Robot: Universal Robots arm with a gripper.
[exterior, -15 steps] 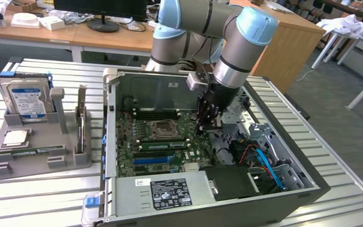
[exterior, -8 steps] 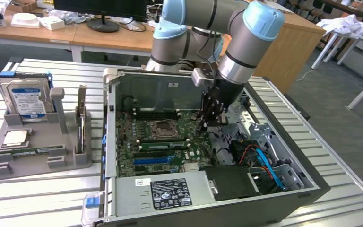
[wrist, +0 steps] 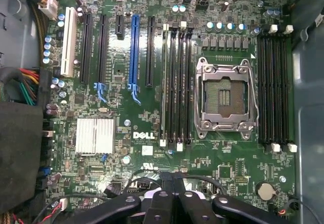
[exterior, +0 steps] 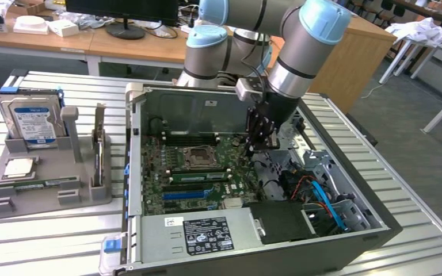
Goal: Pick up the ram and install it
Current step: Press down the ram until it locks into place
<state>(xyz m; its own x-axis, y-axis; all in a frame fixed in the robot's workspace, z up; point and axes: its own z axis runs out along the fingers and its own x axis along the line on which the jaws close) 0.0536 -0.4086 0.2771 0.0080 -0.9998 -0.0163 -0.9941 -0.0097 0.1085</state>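
- Well off to the claw's side, toward the exterior view's left, the grey holder (exterior: 44,195) on the slatted counter (exterior: 21,241) carries a hard drive (exterior: 33,123) and the ram (exterior: 35,184), lying flat in its front slot.
- The claw (exterior: 261,141) hangs inside the open computer case (exterior: 374,230), fingers (wrist: 172,203) closed on nothing.
- Beneath it lies the motherboard (wrist: 126,122), its processor socket (wrist: 225,97) empty.

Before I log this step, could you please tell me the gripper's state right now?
Gripper: shut, fingers together, nothing held, above the motherboard.
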